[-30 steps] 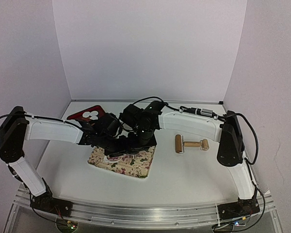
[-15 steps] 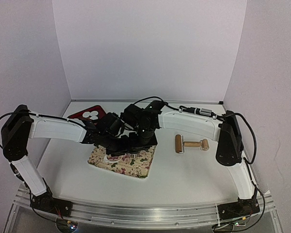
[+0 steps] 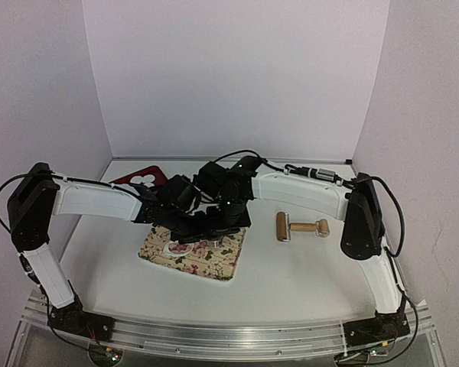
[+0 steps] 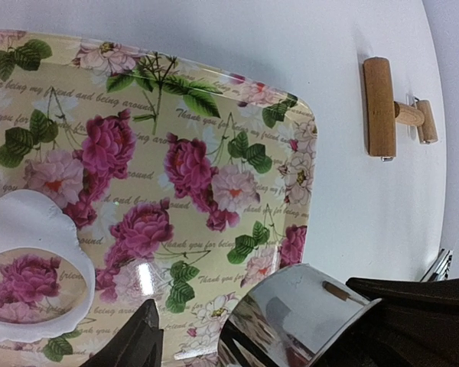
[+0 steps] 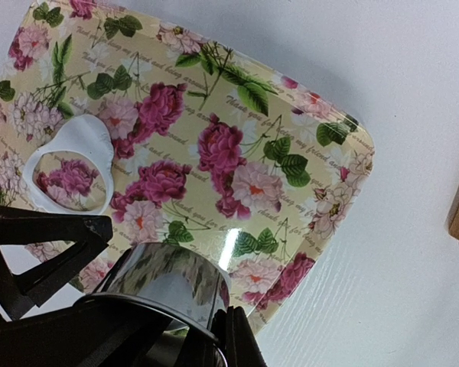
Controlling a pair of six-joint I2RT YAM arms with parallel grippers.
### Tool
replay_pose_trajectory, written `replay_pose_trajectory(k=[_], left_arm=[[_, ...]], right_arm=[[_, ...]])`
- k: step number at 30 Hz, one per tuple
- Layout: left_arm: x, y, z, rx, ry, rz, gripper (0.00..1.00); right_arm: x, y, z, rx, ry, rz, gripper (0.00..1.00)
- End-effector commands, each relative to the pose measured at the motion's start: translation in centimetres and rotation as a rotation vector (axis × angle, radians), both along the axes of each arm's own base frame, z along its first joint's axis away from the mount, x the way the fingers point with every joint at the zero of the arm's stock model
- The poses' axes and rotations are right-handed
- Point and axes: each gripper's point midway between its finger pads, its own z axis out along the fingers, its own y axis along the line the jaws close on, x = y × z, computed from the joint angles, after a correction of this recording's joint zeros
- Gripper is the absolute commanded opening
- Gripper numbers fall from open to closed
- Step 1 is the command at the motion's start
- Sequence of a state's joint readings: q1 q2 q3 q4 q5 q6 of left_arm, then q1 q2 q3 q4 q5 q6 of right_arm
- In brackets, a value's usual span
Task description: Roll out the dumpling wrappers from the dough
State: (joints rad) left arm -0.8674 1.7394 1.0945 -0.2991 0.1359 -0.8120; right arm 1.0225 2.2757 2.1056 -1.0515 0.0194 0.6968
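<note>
Right wrist view showed the right fingers (image 5: 233, 336) pressed together on the wall of the metal ring (image 5: 168, 279), held over the floral tray (image 5: 291, 115). The dough (image 5: 80, 136), a thin sheet with one round hole, lay near one end of the tray. The left fingers (image 4: 147, 340) stood spread and empty. Hazard: only a narrow band of dough surrounded the hole, so a cut overlapping it would probably yield an incomplete disc.

Both arms reach inward and meet over the far edge of a floral tray (image 3: 203, 264) (a dark tangle, hard to parse). A rolling pin (image 3: 301, 227) lies to its right. Wrappers (image 3: 145, 180) sit on a red mat (image 3: 121, 183) behind the left arm.
</note>
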Motion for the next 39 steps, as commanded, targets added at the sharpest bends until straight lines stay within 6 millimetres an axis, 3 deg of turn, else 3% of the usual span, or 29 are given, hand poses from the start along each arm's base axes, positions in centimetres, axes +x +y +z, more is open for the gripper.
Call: replay_pose_trajectory(k=[1, 13, 20, 27, 34, 39], left_arm=[[-2.2, 1.1, -3.1, 0.188, 0.035, -0.064, 0.51], [-1.8, 0.7, -2.0, 0.163, 0.007, -0.058, 0.51], [-1.1, -0.6, 2.6, -0.003, -0.113, -0.059, 0.58], [-2.1, 0.7, 6.7, -0.135, -0.202, -0.037, 0.61], [-3.7, 1.8, 8.3, -0.235, -0.241, -0.05, 0.64], [-3.7, 2.0, 9.1, -0.247, -0.269, -0.051, 0.64]], right_arm=[[-1.3, 2.3, 0.4, 0.019, -0.031, 0.034, 0.0], [-1.4, 2.2, -0.4, 0.003, -0.017, 0.032, 0.0], [-1.9, 1.1, -3.4, -0.059, 0.053, 0.006, 0.0], [-1.7, 1.1, -4.5, -0.052, 0.098, -0.004, 0.0], [-1.4, 0.5, -5.6, -0.061, 0.131, -0.021, 0.0], [-1.2, 0.4, -5.7, -0.064, 0.128, -0.025, 0.0]])
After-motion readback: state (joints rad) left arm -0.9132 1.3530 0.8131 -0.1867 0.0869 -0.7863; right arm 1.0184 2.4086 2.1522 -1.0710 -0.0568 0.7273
